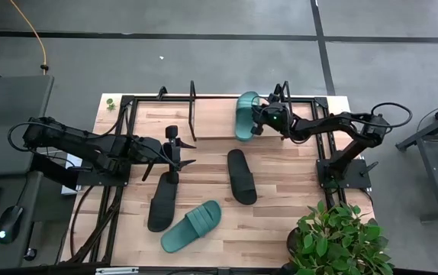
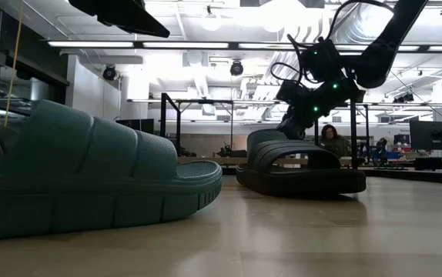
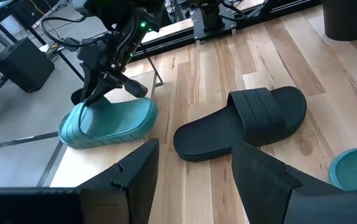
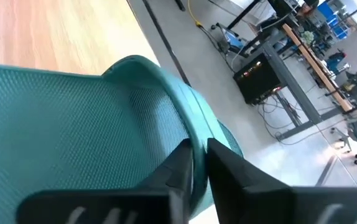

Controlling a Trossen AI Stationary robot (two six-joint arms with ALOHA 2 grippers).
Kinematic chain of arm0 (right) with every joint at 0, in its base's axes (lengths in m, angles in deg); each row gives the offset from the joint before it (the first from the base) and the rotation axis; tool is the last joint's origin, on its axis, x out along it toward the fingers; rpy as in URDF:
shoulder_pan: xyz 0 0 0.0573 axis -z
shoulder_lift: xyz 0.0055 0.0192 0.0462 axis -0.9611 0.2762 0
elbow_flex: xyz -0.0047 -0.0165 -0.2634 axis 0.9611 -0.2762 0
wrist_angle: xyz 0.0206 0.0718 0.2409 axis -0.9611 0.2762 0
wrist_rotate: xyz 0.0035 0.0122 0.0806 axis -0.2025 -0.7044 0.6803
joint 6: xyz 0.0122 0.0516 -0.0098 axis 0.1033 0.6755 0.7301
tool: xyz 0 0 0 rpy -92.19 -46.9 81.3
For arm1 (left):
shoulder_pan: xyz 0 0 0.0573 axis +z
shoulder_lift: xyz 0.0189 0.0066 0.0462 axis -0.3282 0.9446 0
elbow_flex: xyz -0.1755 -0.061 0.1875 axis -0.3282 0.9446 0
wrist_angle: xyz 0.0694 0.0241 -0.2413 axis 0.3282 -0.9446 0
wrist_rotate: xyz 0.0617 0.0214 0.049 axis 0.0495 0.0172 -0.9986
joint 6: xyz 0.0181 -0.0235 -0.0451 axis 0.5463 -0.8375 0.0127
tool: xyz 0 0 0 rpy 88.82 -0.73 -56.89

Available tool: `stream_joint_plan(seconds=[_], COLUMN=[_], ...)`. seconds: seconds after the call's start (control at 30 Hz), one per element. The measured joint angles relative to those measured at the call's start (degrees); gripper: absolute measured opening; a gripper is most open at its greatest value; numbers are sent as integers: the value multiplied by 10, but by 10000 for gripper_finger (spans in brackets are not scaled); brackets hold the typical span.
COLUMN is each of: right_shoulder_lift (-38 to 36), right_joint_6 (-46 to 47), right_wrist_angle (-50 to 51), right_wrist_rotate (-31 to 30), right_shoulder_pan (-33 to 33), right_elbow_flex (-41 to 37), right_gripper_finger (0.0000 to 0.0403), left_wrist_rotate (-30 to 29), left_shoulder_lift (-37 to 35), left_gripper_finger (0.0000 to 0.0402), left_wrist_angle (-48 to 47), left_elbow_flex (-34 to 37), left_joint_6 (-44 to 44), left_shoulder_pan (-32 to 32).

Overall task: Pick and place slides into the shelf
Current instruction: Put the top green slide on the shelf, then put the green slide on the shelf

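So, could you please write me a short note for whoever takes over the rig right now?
Right gripper: shut on the rim of a teal-green ribbed slide sandal, holding it at the low wooden shelf with black metal end bars at the table's far edge; I cannot tell whether it rests there yet.
Left gripper: open, empty, hovering over the table near the middle.
On the tabletop: one black slide sandal in the centre, another black one toward the front left, and a second teal-green sandal at the front.
Done: none released on the shelf.
Left: release this one, then place three.
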Motion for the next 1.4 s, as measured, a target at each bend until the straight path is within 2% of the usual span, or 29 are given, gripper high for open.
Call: stream_joint_plan(seconds=[0.23,0.5,0.67,0.93,1.2,1.4], right_shoulder_lift=[0,-1,-1,-18,-80,-120], right_joint_6=[15,17,14,14,29,47], right_wrist_angle=[16,16,15,16,41,50], right_wrist_rotate=[0,2,-41,-68,-69,-69], right_shoulder_pan=[0,-13,-33,-57,-87,-110], right_elbow_flex=[0,0,0,0,0,0], right_gripper_finger=[108,158,180,191,191,191], left_wrist_rotate=[0,0,0,0,1,46], left_shoulder_lift=[0,0,0,0,0,0], left_gripper_finger=[184,184,184,184,184,184], left_wrist_angle=[0,0,-1,-2,-39,-67], left_elbow_flex=[0,0,0,0,0,0], left_joint_6=[0,0,0,0,0,1], left_shoulder_pan=[0,0,0,0,0,0])
